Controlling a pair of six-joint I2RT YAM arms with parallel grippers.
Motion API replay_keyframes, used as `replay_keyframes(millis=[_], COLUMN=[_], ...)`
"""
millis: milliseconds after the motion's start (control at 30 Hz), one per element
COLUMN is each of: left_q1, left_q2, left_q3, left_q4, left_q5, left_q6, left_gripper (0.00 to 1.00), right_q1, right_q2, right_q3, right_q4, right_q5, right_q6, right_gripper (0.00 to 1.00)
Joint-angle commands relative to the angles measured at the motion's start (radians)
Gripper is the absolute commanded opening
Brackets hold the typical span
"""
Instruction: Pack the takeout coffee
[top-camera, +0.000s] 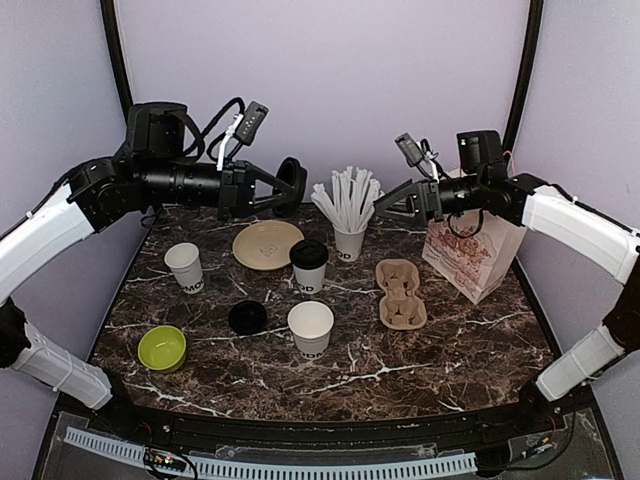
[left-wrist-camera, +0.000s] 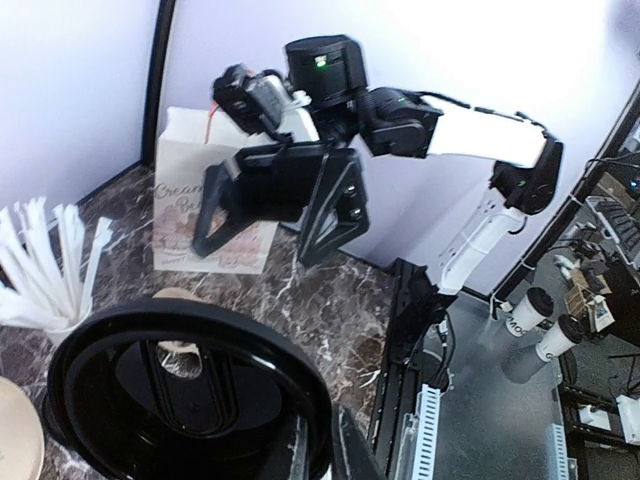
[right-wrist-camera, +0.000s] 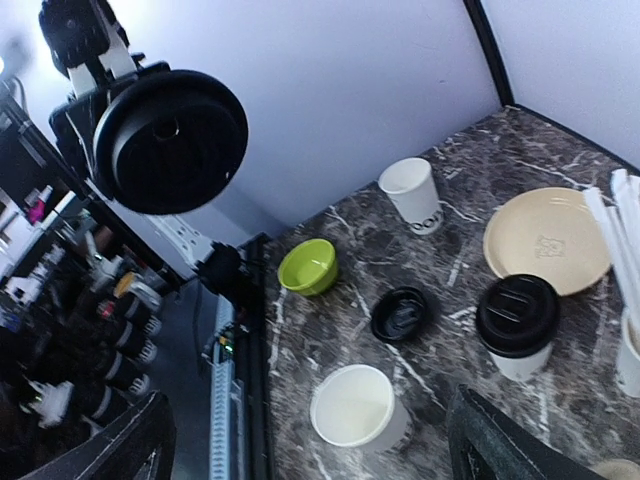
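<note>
Marble table (top-camera: 450, 340) bears one lidded cup (top-camera: 309, 265); left fingers (left-wrist-camera: 352, 452) clamp lid (right-wrist-camera: 170, 140), right fingers (right-wrist-camera: 500, 440) apart.

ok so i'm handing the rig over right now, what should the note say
left gripper: shut on a black lid, held up above the back of the table
right gripper: open, empty, raised by the paper bag
done: one cup has its lid, mid-table
left: front cup and left cup have no lids; a spare lid lies between them; the carrier is empty, nothing packed
</note>
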Motion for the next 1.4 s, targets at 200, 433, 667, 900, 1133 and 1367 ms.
replay_keyframes(millis=[200,433,667,900,1133,1367], left_q1=[-0.002,-0.002,-0.002,-0.002,-0.002,-0.002], left_q2=[0.063,0.082,0.085,0.102,0.110,0.128], left_q3=[-0.067,-0.089,-0.099,-0.101,-0.101,-0.091], left_q4=[0.378,0.466,0.506,0.523,0.522,0.505], left_q5=[0.199,0.227,0.248,0.270,0.273,0.272], left_q6=[-0.128,-0.164,-0.187,-0.204,-0.198,-0.185], left_gripper=[0.10,0.09,0.10,0.10,0.10,0.10], right_q1=[0.103,0.145,0.163,0.180,0.184,0.189], right_q2=[0.101,0.121,0.151,0.174,0.186,0.189], right_q3=[0.003,-0.002,0.028,0.066,0.070,0.060], right_q4=[0.724,0.805,0.794,0.807,0.854,0.908], right_q5=[-0.168,-0.152,-0.139,-0.146,-0.165,-0.174], right_q6=[0.710,0.791,0.792,0.804,0.844,0.879], right_gripper=[0.99,0.99,0.98,0.98,0.95,0.88])
